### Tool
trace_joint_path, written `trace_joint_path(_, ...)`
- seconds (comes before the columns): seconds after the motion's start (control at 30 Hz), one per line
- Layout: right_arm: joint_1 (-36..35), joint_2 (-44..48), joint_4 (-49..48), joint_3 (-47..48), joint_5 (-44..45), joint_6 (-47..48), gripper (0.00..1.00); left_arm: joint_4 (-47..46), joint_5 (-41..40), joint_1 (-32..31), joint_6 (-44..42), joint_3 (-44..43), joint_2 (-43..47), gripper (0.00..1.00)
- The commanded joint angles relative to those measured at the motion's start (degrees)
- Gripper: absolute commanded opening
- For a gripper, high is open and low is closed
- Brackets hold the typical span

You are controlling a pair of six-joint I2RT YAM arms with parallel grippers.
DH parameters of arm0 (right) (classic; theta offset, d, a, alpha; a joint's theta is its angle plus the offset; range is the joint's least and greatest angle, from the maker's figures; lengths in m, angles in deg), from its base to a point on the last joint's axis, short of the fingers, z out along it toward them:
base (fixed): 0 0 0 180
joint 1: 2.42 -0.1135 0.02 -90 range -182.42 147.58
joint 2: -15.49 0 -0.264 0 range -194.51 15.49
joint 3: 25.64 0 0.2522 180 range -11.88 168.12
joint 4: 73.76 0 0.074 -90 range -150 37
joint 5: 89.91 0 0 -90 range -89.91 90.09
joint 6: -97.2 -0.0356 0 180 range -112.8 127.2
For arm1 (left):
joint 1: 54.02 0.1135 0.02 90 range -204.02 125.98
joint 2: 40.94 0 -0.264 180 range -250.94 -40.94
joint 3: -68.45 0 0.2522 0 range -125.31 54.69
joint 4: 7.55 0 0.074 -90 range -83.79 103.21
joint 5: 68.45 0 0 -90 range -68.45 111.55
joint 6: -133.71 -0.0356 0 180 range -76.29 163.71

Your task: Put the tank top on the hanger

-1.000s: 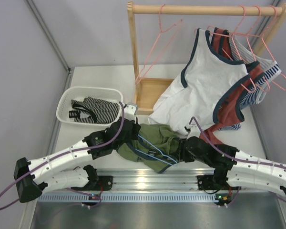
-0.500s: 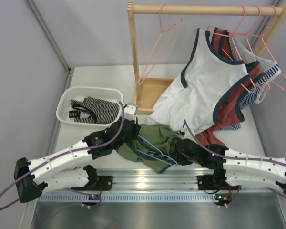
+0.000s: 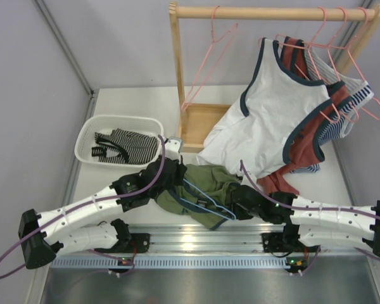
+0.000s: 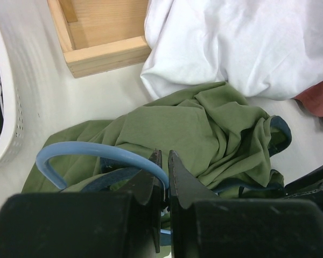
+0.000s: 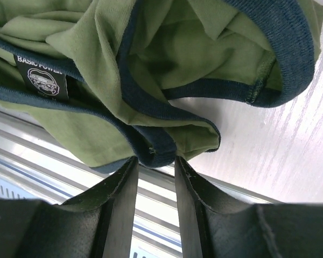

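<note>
The olive-green tank top (image 3: 206, 187) lies crumpled at the table's near edge between my two arms. Its navy trim and label show in the right wrist view (image 5: 167, 54). The light-blue hanger (image 4: 97, 153) lies in and over the tank top (image 4: 204, 129), and its wire shows in the top view (image 3: 195, 191). My left gripper (image 4: 164, 157) is shut on the hanger's curved hook, at the garment's left side (image 3: 171, 176). My right gripper (image 5: 156, 161) is open at the garment's right edge (image 3: 235, 199), a fold of navy trim just at its fingertips.
A white basket (image 3: 88, 136) with a striped garment stands at the left. The wooden rack (image 3: 177, 76) behind carries pink hangers (image 3: 209, 50), a white navy-trimmed top (image 3: 272, 114) and a red garment (image 3: 304, 145). A metal rail (image 3: 196, 237) runs along the near edge.
My right arm has moved down at the tank top's edge, and its jaws have narrowed a little. The left arm and the hanger have not moved.
</note>
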Motion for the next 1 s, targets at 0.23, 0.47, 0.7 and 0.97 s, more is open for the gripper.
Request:
trace_joint_path(0.23,-0.9,-0.8,1.0,0.4,1.6,-0.6,0.19,-1.6,-2.5,-0.1,-0.7,-0.7,0.9,0.0)
trace_joint_path(0.47,-0.9,1.6,3.2,0.4,3.8,-1.1,0.0,-0.6,-6.7,-0.1,0.0,-0.8,0.6,0.0)
trace_joint_path(0.7,-0.8,5.3,7.1,2.7,5.0,-0.6,0.0,-1.1,-9.7,-0.1,1.5,0.2,-1.5,0.0)
trace_joint_path(0.97,-0.9,7.9,11.6,7.6,6.0,1.2,0.0,-2.2,-11.5,-0.1,2.1,0.9,-3.5,0.0)
